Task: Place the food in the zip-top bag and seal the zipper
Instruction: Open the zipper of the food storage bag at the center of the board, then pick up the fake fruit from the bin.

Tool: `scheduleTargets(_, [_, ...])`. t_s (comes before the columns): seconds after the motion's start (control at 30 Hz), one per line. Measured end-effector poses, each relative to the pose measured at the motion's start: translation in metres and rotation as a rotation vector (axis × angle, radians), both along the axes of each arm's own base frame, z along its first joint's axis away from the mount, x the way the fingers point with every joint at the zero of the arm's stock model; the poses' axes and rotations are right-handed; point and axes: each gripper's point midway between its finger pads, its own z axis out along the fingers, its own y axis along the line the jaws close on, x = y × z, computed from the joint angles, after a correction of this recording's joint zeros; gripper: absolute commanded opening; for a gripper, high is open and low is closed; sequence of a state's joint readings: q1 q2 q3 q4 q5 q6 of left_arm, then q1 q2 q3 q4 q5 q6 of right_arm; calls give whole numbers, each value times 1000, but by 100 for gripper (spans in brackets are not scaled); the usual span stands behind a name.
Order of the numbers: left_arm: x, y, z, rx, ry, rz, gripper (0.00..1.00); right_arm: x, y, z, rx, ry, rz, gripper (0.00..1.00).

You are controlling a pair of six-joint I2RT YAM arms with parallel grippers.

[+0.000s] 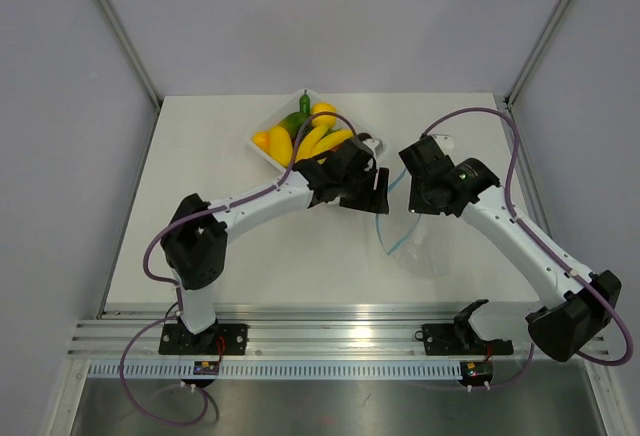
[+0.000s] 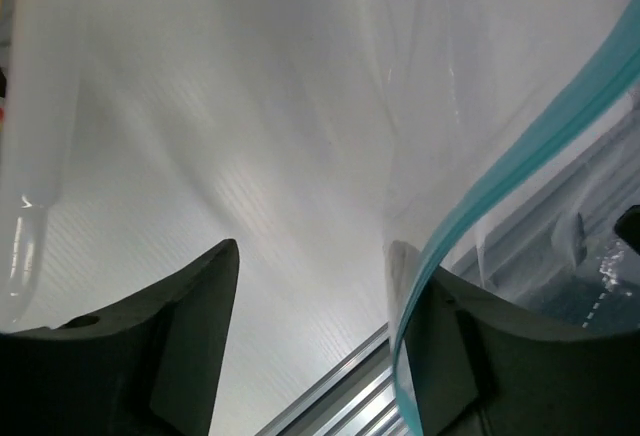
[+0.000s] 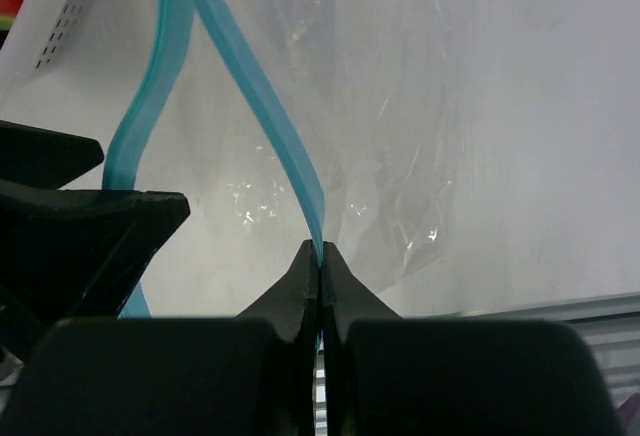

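The food (image 1: 310, 134), yellow bananas and rounder yellow pieces with one green piece, lies in the white tray (image 1: 372, 142) at the back. The clear zip-top bag (image 1: 415, 246) hangs in the air between the grippers, its mouth parted. My right gripper (image 3: 320, 248) is shut on one lip of the light-blue zipper (image 3: 260, 106). It shows in the top view (image 1: 412, 206) just right of the bag's mouth. My left gripper (image 2: 315, 256) is open, and the other zipper lip (image 2: 520, 156) rests against its right finger. It sits between tray and bag (image 1: 378, 184).
The left gripper's dark finger (image 3: 90, 216) shows at the left of the right wrist view, close beside my right jaws. An aluminium rail (image 1: 330, 331) runs along the table's near edge. Grey walls enclose the table.
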State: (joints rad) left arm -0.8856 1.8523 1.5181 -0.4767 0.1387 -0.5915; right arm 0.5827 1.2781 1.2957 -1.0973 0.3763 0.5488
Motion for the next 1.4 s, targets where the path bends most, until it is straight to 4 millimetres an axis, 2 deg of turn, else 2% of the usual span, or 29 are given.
scheduleTargets(0.07, [5, 2, 8, 3, -10, 1, 74, 4, 1, -1, -2, -6, -8, 0])
scheduleTargets(0.17, [13, 5, 22, 8, -41, 0, 76, 9, 5, -6, -2, -3, -12, 0])
scheduleTargets(0.47, [10, 30, 48, 43, -77, -4, 72, 20, 12, -19, -21, 25, -11, 0])
scheduleTargets(0.53, [19, 44, 62, 29, -95, 27, 72, 22, 13, -21, -25, 32, -10, 0])
scheduleTargets(0.7, [58, 92, 93, 11, -168, 172, 77, 28, 17, -17, -20, 21, -7, 0])
scheduleTargets(0.8, [77, 119, 99, 41, -212, 259, 77, 30, 18, -14, -16, 14, -5, 0])
scheduleTargets(0.87, [81, 124, 98, 61, -227, 277, 76, 30, 18, -14, -15, 13, -5, 0])
scheduleTargets(0.97, [83, 120, 89, 78, -216, 269, 76, 30, 18, -14, -15, 12, -5, 0])
scheduleTargets(1.07, [96, 105, 76, 90, -185, 264, 82, 29, 18, -12, -12, 8, -5, 0])
scheduleTargets(1.1, [101, 100, 69, 95, -177, 264, 89, 29, 18, -11, -10, 5, -5, 0])
scheduleTargets(1.13, [106, 95, 61, 100, -168, 263, 93, 29, 18, -10, -9, 2, -5, 0])
scheduleTargets(1.3, [125, 79, 26, 132, -121, 261, 95, 26, 16, 0, 9, -25, -5, 0])
scheduleTargets(1.4, [134, 69, 16, 132, -110, 252, 95, 25, 15, 4, 19, -39, -6, 0])
